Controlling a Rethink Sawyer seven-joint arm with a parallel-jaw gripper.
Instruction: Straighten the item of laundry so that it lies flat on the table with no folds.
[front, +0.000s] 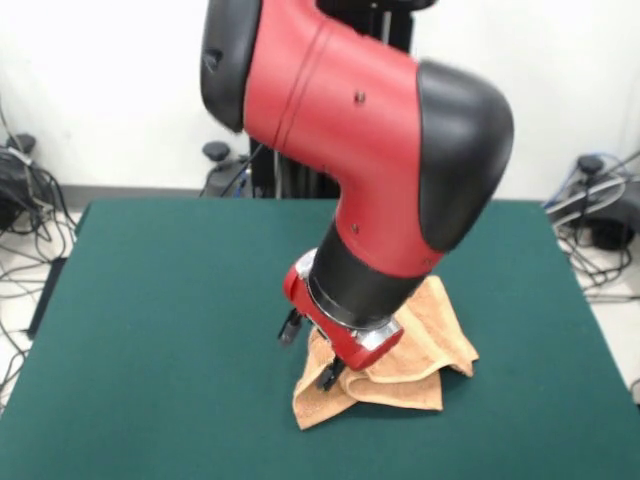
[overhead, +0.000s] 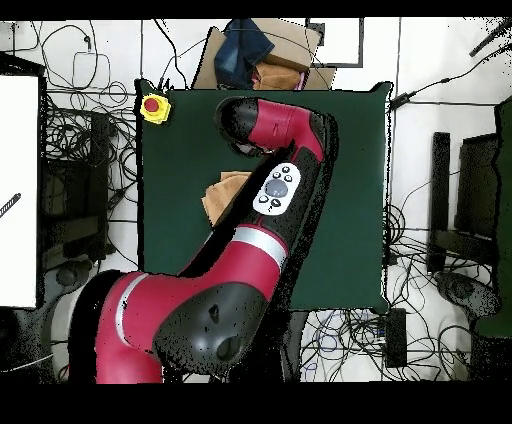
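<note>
The towel (front: 400, 365) sits bunched and doubled over on the green bench (front: 160, 300), in the front view at about five o'clock from the bench's middle, toward the near edge. It is far from flat: several layers are stacked, one corner pokes out toward seven o'clock, another lobe sags toward three o'clock, and a raised part of the cloth runs up under the arm. In the overhead view only a small tan patch (overhead: 222, 192) shows beside the arm, at about nine o'clock from the wrist's button pad; the rest is hidden beneath it. The end effector (front: 325, 372) is down at the towel's left side in the front view, its right-hand dark tip at the cloth and the left-hand one off it, over bare bench; they are spread wide apart, both in plain view. The risks, as I judge them: if the grasp takes several layers at once, pulling would drag the whole bundle instead of opening it; a pull toward six o'clock could carry cloth over the bench's near edge; and a light hold on thick terry could slip, dropping the cloth into a new crease. Beyond the bench lie cables (front: 30, 215) on the floor and a yellow box with a red button (overhead: 153, 107) at one bench corner.
</note>
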